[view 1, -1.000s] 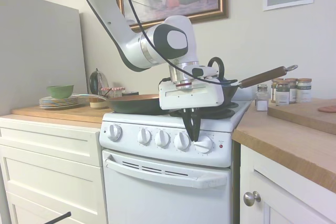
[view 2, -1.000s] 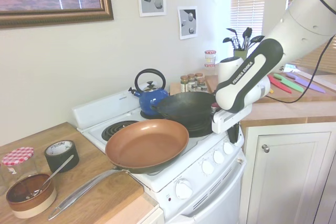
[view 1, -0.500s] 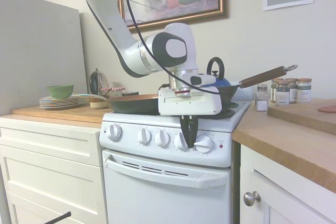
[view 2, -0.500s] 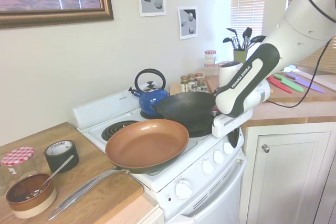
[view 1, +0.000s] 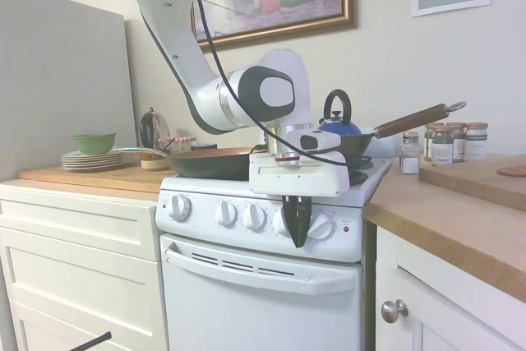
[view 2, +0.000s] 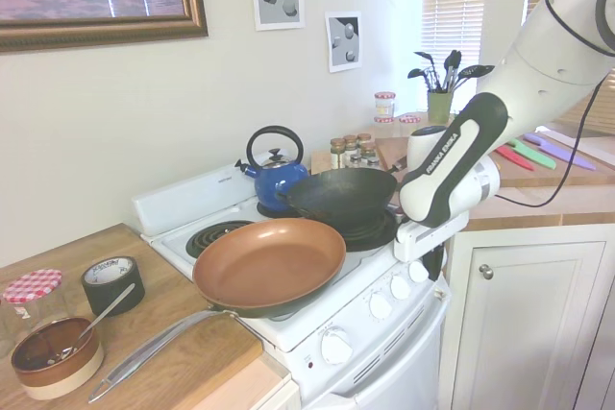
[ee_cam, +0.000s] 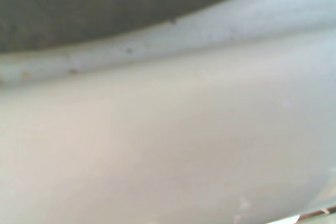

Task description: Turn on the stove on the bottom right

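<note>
The stove [view 1: 246, 306] is a narrow white range with a row of round white knobs [view 1: 226, 214] on its front panel. A small red light [view 1: 346, 228] sits at the right end, and a white oven handle [view 1: 255, 273] runs below. My gripper [view 1: 298, 240] hangs fingers-down in front of the panel, between the fourth knob and the rightmost knob [view 1: 321, 226]. Its dark fingers are pressed together with nothing between them. From the other side, the gripper [view 2: 432, 264] hangs beside the end knob [view 2: 418, 272] at the corner of the stove [view 2: 384, 372]. The wrist view is a blurred white surface with a dark area along the top.
A copper frying pan [view 1: 209, 162] and a black wok [view 2: 338, 197] with a wooden handle [view 1: 411, 121] sit on the burners, with a blue kettle [view 2: 277, 178] behind. Wooden counters flank the stove, holding spice jars [view 1: 452, 141] on the right and stacked plates [view 1: 93, 158] on the left.
The gripper has come down from the stovetop's front edge and out in front of the knob panel, its fingertips now lower than the knobs. Pans and kettle have not moved.
</note>
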`<state>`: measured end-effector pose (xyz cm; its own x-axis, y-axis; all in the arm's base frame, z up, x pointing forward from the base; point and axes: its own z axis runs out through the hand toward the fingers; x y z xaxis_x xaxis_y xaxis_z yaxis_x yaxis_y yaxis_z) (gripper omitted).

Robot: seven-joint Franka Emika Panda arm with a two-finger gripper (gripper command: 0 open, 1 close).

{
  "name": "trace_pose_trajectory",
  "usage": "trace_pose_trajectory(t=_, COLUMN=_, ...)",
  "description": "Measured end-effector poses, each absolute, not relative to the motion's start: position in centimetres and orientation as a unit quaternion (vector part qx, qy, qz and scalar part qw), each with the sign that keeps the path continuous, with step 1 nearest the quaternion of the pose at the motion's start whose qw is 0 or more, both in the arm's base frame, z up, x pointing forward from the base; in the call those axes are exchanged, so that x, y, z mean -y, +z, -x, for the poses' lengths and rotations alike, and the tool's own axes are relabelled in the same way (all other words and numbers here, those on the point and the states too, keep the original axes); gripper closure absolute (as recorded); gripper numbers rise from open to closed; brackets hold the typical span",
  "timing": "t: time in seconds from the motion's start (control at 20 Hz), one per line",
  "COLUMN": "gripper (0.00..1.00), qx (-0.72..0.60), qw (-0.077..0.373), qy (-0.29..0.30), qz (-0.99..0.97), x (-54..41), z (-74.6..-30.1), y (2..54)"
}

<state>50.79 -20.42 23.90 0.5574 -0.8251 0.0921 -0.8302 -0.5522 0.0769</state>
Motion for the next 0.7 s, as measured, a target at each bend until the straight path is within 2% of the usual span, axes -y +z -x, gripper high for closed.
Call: trace_pose_trajectory(t=0.7, gripper=1.0, qx=0.468, qw=0.059, qy=0.021, qz=-0.881, x=20.6, z=-50.6, y=22.5)
